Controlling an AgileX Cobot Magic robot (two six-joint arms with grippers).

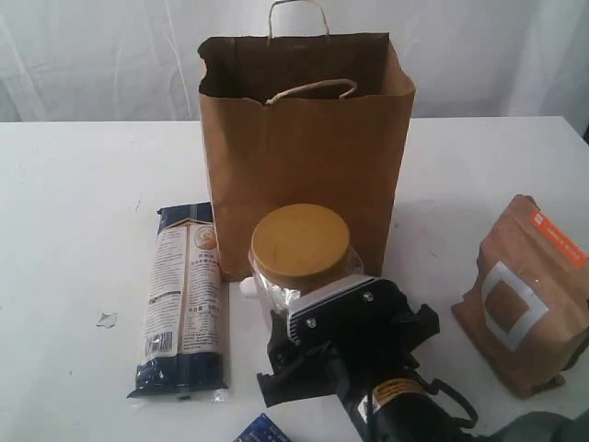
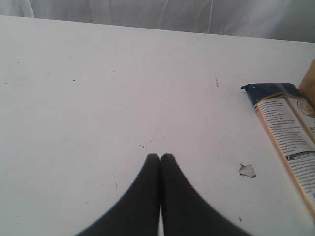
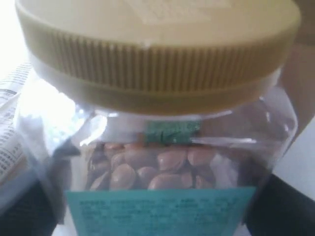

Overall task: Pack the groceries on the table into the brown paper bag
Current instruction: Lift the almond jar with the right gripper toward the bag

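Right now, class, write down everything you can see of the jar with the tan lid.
The tan-lidded clear jar stands upright on the white table, in front of the brown paper bag, beside the pasta packet. A wide ribbed tan lid tops its clear plastic-looking body, filled with brown nut-like pieces, with a teal label. The right gripper's dark fingers flank its lower sides; contact is unclear.

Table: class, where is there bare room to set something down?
Free: the table left of the pasta packet in the exterior view; the patch between brown paper bag and kraft pouch. Crowded: before the bag, around the tan-lidded jar.
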